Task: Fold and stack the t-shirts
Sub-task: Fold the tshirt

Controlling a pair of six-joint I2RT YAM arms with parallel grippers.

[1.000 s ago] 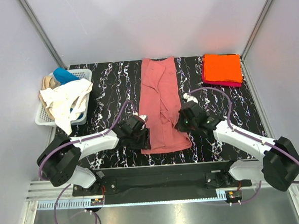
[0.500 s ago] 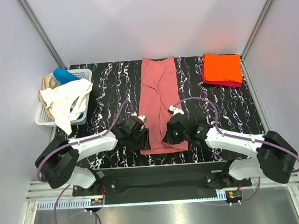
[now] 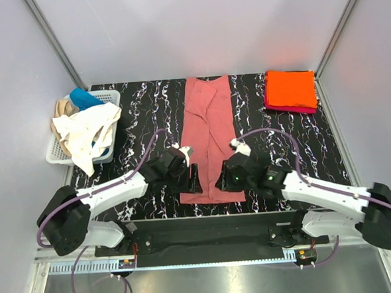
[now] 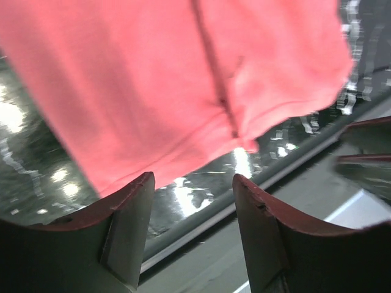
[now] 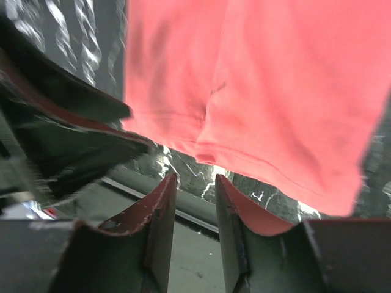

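Shows pink tee [image 3: 208, 129] spread flat, lengthwise, at bench [image 3: 140, 116] centre, near end at bench front edge. Shows left tool [image 4: 192, 180] parted wide and right tool [image 5: 195, 178] parted narrowly, both empty, at that edge. Expect light, limp, wrinkle-prone cloth; pinch near corners.

Tees, total: six.
Flat on the table [image 3: 134, 117]: one, the salmon tee [image 3: 210, 135].
Folded, stacked far right: two, the orange tee [image 3: 290, 89] and the magenta tee [image 3: 293, 108].
At the basket [image 3: 107, 96]: three, the cream tee [image 3: 85, 136], the tan tee [image 3: 62, 108] and the blue tee [image 3: 85, 98].
Baskets: one.
Tables: one.
Grippers: two, the left gripper [image 4: 192, 183] and the right gripper [image 5: 195, 183].
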